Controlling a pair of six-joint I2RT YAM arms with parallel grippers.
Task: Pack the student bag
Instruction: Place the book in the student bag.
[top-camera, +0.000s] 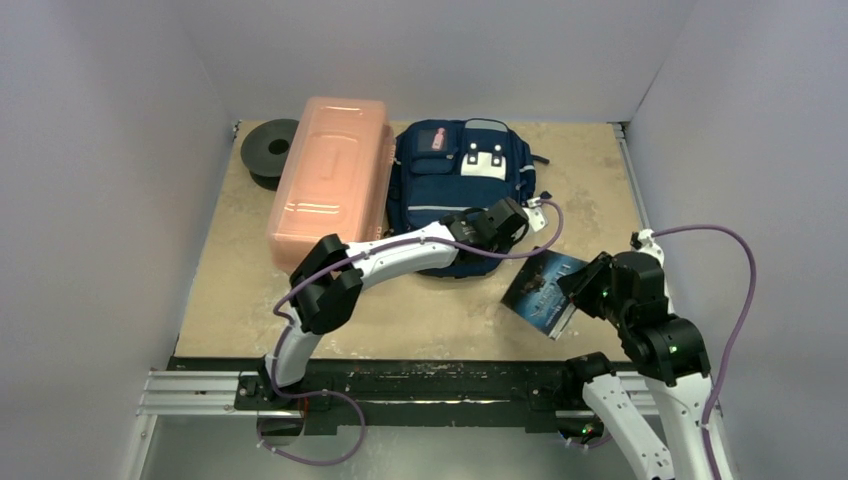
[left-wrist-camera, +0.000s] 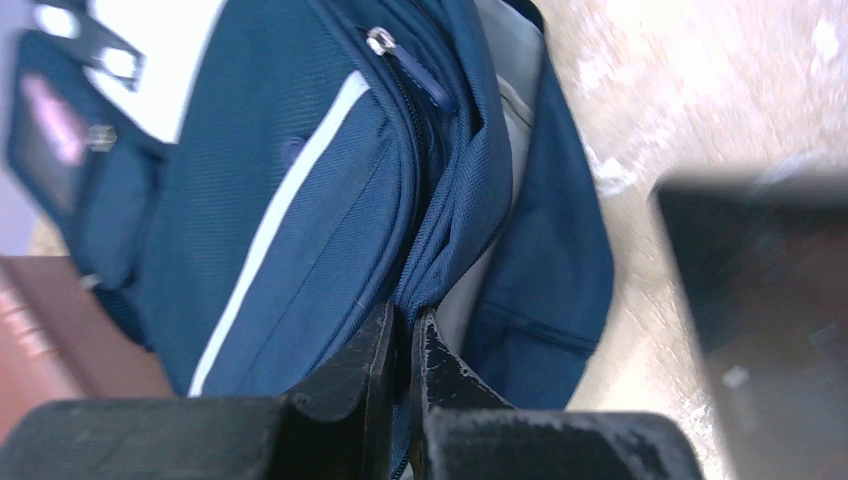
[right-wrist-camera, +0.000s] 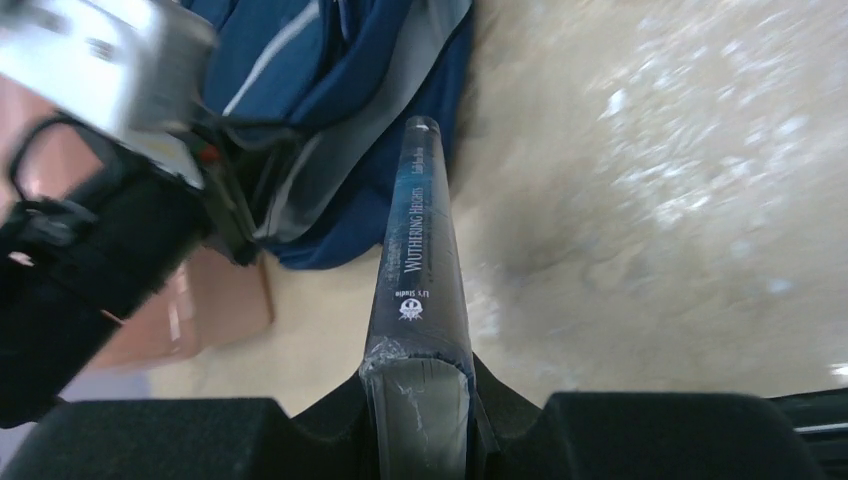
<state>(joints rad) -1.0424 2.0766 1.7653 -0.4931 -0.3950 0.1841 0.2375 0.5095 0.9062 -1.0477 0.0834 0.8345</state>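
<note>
From above, we see the navy blue fabric backpack (top-camera: 450, 190) lying flat toward the back of the beige surface (top-camera: 420, 320), just beside a long pink translucent plastic box (top-camera: 330, 180). In the left wrist view, the left pincer (left-wrist-camera: 405, 335) is clenched on the backpack's zipper edge. In the right wrist view, the right pincer (right-wrist-camera: 420, 390) grasps a dark hardcover book (right-wrist-camera: 420, 260), spine up, near the backpack.

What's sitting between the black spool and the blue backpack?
The long pink box lies between the black spool and the backpack, as the top view shows.
</note>
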